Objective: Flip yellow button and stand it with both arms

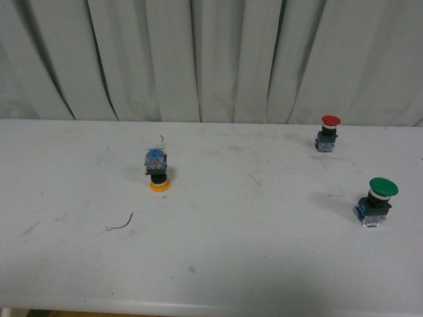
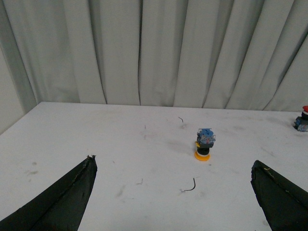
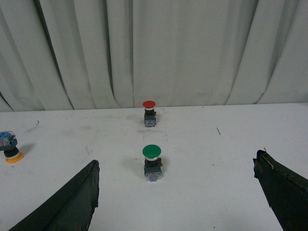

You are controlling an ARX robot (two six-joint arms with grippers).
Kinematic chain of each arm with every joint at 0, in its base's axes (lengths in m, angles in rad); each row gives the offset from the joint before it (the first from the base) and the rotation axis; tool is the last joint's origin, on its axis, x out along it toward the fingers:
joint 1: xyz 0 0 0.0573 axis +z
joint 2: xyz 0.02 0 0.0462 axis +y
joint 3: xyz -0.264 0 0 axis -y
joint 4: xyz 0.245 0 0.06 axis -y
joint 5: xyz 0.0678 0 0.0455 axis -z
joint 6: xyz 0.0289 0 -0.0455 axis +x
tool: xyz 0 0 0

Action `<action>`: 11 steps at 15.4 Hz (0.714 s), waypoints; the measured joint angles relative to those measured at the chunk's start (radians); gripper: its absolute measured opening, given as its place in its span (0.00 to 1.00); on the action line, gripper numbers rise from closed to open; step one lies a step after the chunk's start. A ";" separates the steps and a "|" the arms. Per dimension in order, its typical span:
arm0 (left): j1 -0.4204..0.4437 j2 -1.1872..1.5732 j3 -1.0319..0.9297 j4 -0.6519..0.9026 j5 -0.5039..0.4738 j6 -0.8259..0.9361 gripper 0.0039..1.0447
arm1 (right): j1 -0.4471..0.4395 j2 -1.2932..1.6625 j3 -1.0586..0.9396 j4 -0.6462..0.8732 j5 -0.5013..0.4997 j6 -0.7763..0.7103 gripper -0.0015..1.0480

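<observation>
Left gripper (image 2: pixel 173 162) spread wide, empty; right gripper (image 3: pixel 176 160) same, nothing held. Yellow button (image 1: pixel 157 172) on left part of worktop (image 1: pixel 218 264), inverted: round cap down, blue-and-clear block base up. Well apart from red button (image 1: pixel 328 133) and green button (image 1: pixel 377 201) at right. Probably light, rigid plastic. Domed cap smooth, likely slippery; better hold on flat sides of square base or black collar. Small footprint, may topple. Worktop white, matte, scuffed.

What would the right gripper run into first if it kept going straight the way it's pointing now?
Probably the green button, which stands nearly centred ahead of the open right gripper. The red button stands farther along the same line. Depth is unclear, so the gripper might pass above the green one.
</observation>
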 joint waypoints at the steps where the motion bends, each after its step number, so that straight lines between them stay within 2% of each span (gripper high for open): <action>1: 0.000 0.000 0.000 0.000 0.000 0.000 0.94 | 0.000 0.000 0.000 0.000 0.000 0.000 0.94; 11: 0.000 0.000 0.000 0.000 0.000 0.000 0.94 | 0.000 0.000 0.000 0.000 0.000 0.000 0.94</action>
